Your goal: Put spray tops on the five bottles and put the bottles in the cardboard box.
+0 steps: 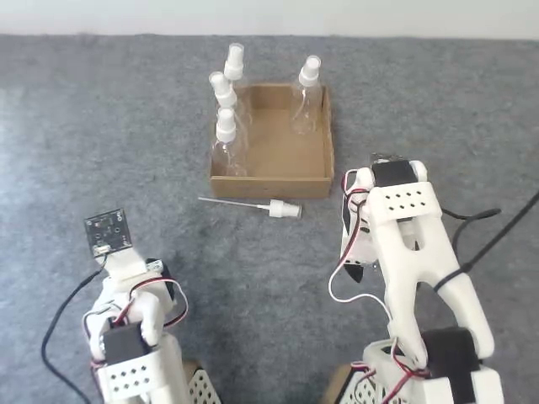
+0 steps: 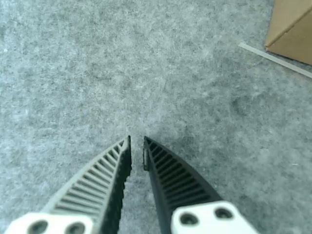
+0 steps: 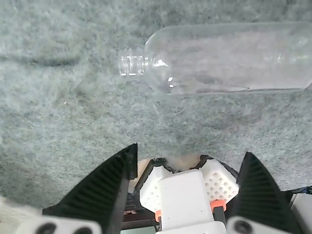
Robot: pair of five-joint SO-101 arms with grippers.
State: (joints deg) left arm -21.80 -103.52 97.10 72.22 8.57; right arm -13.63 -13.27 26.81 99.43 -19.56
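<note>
The cardboard box holds several upright clear bottles with white spray tops, three along one side and one at the far opposite corner. A loose spray top lies on the carpet just in front of the box, its thin tube pointing left. An uncapped clear bottle lies on its side on the carpet. My right gripper stands open just short of it, nothing between the fingers. My left gripper hangs over bare carpet, fingers almost together and empty.
Grey carpet covers the whole table. The box corner is beyond the left gripper. In the high view the right arm stands beside the box's near corner and the left arm is at the front edge. Cables trail by both arm bases.
</note>
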